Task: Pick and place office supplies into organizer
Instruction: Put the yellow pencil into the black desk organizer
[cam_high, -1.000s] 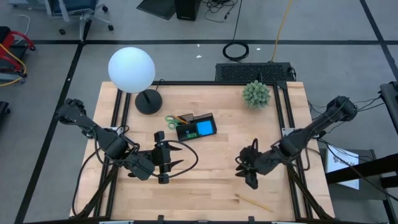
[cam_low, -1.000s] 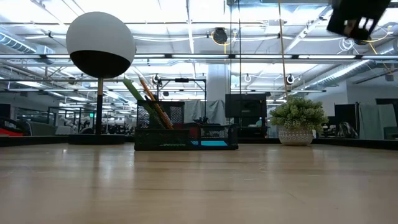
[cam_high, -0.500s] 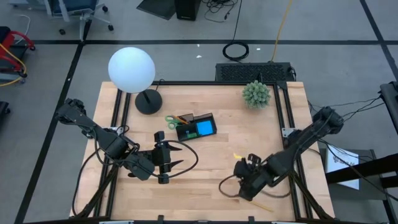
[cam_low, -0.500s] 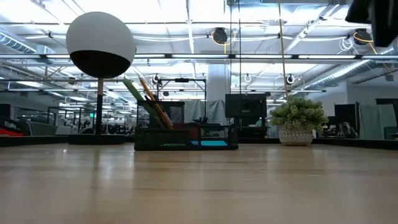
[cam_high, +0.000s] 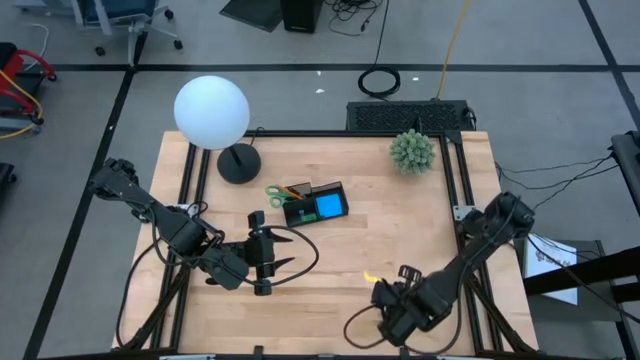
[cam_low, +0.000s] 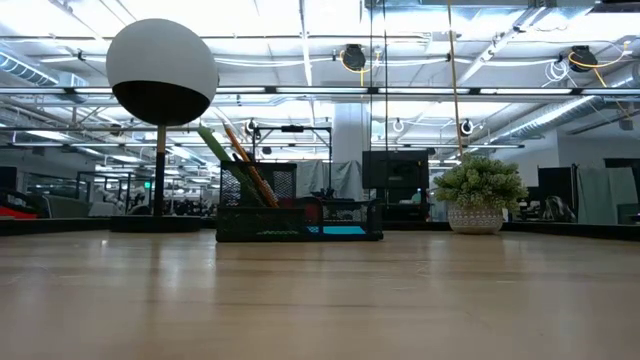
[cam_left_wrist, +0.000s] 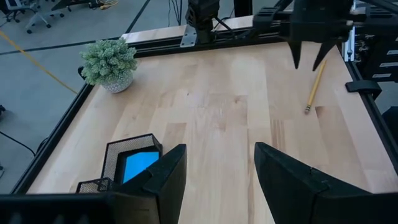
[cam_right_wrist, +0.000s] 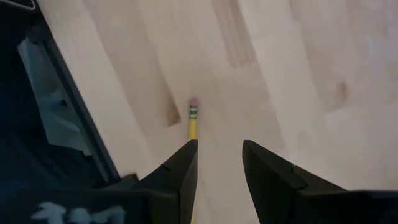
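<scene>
Hovering above the yellow pencil (cam_right_wrist: 192, 122), well apart from the organizer (cam_high: 314, 204), the right gripper (cam_right_wrist: 216, 163) is seen with fingers spread; the left gripper (cam_left_wrist: 216, 177) is likewise spread near the organizer.

Honestly there's nothing readable in any of these views. No labels, brand names, numbers or signs that I can make out on anything on the table or in the room behind it.

The yellow pencil (cam_right_wrist: 192, 121) runs partly hidden behind the right gripper's (cam_right_wrist: 219, 163) finger (its eraser end and much of its shaft show).
</scene>
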